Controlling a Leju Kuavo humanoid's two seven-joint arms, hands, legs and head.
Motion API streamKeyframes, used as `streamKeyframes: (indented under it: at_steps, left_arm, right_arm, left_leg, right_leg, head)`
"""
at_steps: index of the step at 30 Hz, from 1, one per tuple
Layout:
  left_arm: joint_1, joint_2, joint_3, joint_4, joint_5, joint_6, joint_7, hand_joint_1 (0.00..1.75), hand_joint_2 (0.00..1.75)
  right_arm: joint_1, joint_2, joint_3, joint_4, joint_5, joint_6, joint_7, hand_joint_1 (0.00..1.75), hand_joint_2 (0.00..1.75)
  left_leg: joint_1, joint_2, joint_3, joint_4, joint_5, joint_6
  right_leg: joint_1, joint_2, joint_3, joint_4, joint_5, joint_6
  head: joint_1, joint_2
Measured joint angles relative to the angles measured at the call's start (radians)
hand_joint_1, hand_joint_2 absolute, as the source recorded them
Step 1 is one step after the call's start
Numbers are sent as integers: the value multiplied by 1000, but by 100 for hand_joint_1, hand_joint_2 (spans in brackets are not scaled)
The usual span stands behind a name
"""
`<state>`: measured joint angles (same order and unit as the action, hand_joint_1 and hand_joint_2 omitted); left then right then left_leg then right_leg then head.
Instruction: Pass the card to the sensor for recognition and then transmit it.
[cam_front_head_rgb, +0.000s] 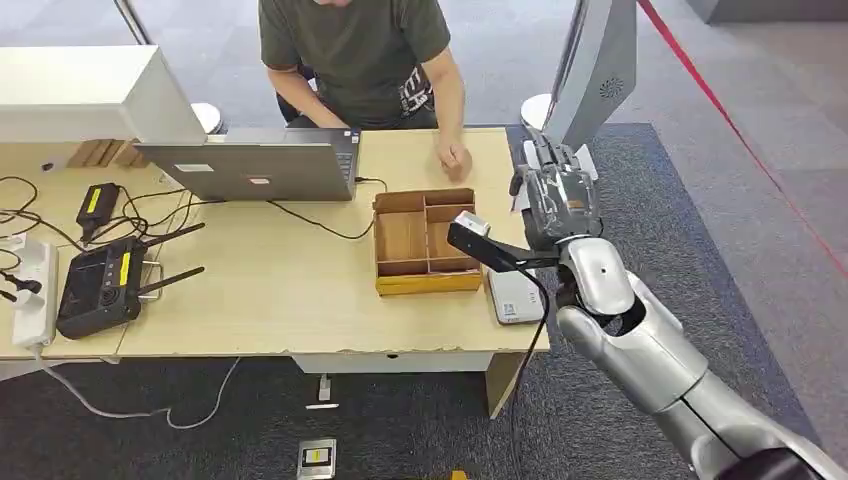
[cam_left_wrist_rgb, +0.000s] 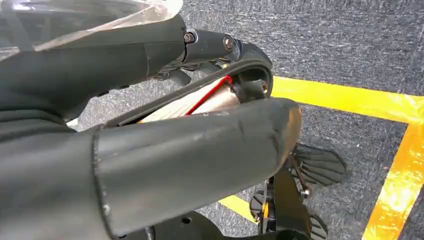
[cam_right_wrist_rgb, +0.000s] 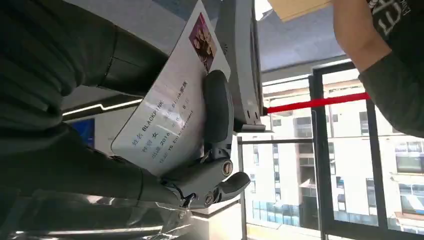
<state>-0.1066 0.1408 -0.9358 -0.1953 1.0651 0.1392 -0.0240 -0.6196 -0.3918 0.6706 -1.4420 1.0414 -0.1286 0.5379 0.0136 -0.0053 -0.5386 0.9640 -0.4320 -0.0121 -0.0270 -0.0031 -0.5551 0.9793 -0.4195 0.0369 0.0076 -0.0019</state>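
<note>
Your robot's right hand (cam_front_head_rgb: 556, 195) pinched the card (cam_right_wrist_rgb: 170, 107) beyond the sensor (cam_front_head_rgb: 514, 296), apparently readying a scan.

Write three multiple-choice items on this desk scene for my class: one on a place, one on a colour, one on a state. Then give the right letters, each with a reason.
1. Where does the wooden tray stand?
A. On the carpet
B. On the desk, between the laptop and the right robot hand
C. On the laptop

2. What colour is the barrier tape across the carpet?
A. Red
B. Blue
C. Green

3. What is the right robot hand doing?
A. Hanging with nothing in it
B. Pressing the laptop keys
C. Holding a printed card

Answers: 1 B, the wooden tray sits on the desk, right of the laptop and left of the right robot hand. 2 A, the barrier tape is red. 3 C, in the right wrist view the fingers press the card against the hand.
</note>
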Motion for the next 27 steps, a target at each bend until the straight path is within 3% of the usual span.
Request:
streamKeyframes:
  at_steps: [11,13,16,20,27]
  left_arm:
    - [0,0,0,0,0,0,0,0,0]
    - [0,0,0,0,-1,7,-2,0,0]
    - [0,0,0,0,-3,11,-4,0,0]
    - [-1,0,0,0,-3,13,-6,0,0]
    - [0,0,-3,0,-10,9,-7,0,0]
  right_arm:
    - [0,-2,0,0,0,0,0,175,175]
    - [1,-3,0,6,1,44,10,175,175]
    - [15,-7,8,55,6,43,8,175,175]
    - [17,-9,16,116,10,-3,-21,175,175]
    - [18,-14,21,173,9,-12,-18,175,175]
  left_leg:
    - [0,0,0,0,0,0]
    - [0,0,0,0,0,0]
    - [0,0,-1,0,0,0]
    - [0,0,0,0,0,0]
    - [0,0,0,0,0,0]
  right_leg:
    - [0,0,0,0,0,0]
    - [0,0,0,0,0,0]
    - [0,0,0,0,0,0]
    - [0,0,0,0,0,0]
    - [0,0,-1,0,0,0]
  head:
    - [0,0]
    - [0,0]
    - [0,0]
    - [0,0]
    - [0,0]
